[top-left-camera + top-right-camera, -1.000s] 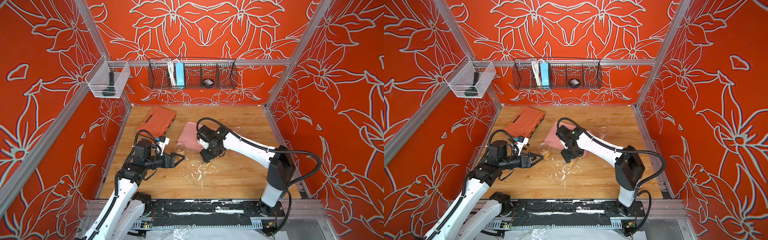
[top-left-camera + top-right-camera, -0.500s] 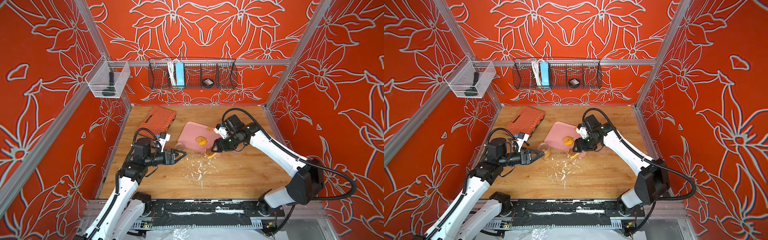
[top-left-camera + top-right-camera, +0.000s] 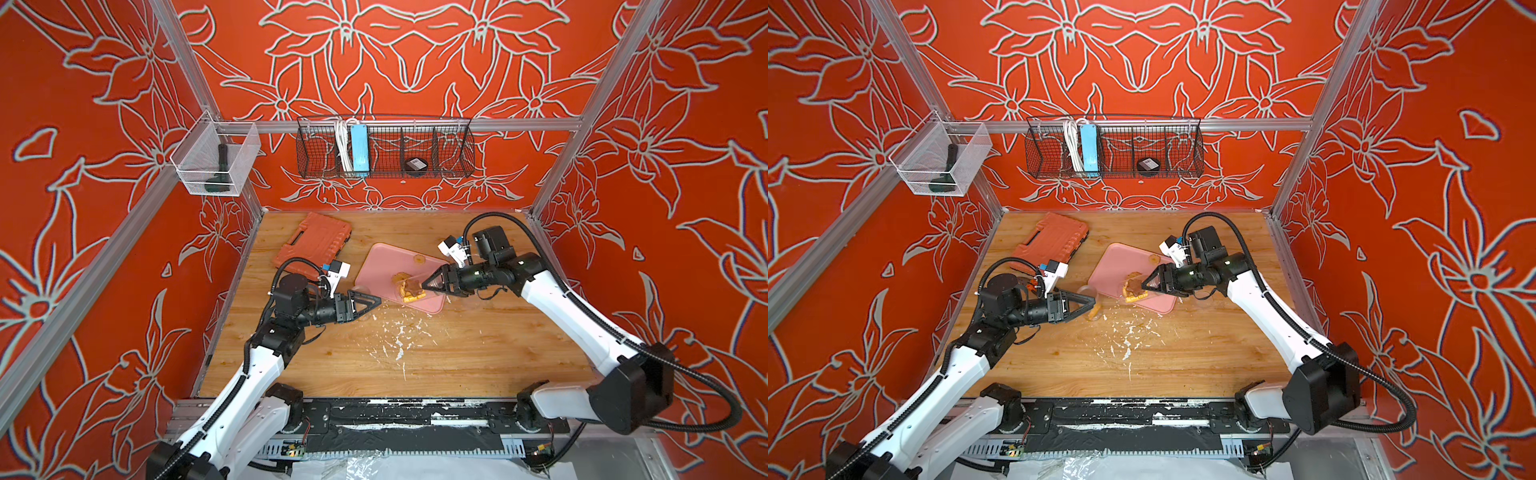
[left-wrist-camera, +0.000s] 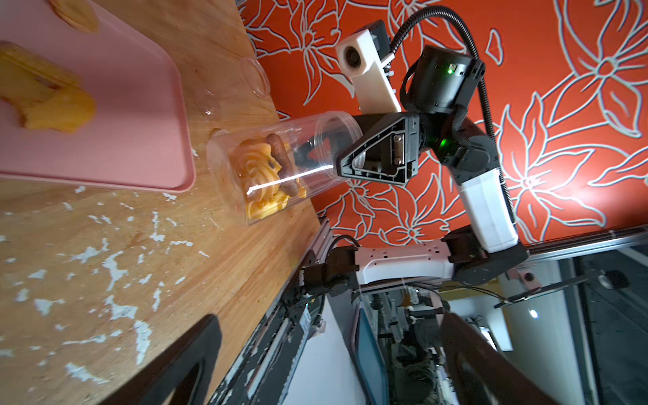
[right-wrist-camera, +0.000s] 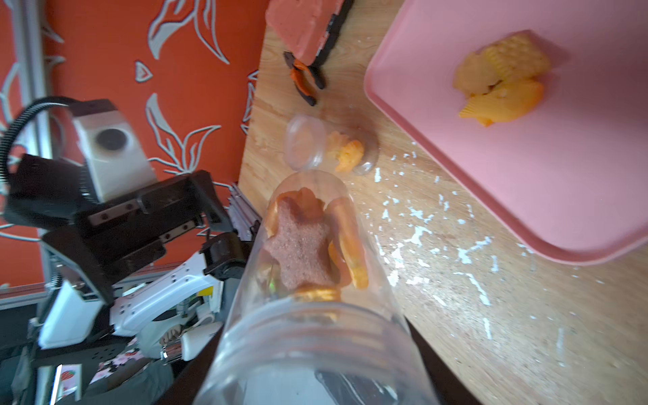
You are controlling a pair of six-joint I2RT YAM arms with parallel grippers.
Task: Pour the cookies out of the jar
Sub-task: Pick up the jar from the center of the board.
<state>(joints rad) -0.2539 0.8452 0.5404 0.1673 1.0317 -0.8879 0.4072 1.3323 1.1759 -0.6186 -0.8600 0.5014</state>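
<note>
so far only a few of the cookies (image 5: 501, 80) lie on the pink tray (image 3: 386, 259), while several more sit in the jar (image 4: 280, 164), which the right gripper (image 3: 424, 286) clamps tilted base-down by its mouth end at the tray's near edge; the left gripper (image 3: 376, 300) hangs wide and empty to the left.

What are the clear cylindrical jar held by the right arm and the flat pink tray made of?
Clear cylindrical jar: likely transparent plastic, glossy; cookies show through, moulded threads at mouth. Flat pink tray: probably moulded plastic, matte-smooth, rounded raised rim.

Left jaws wide, right jaws clamped (tilted down)
</note>
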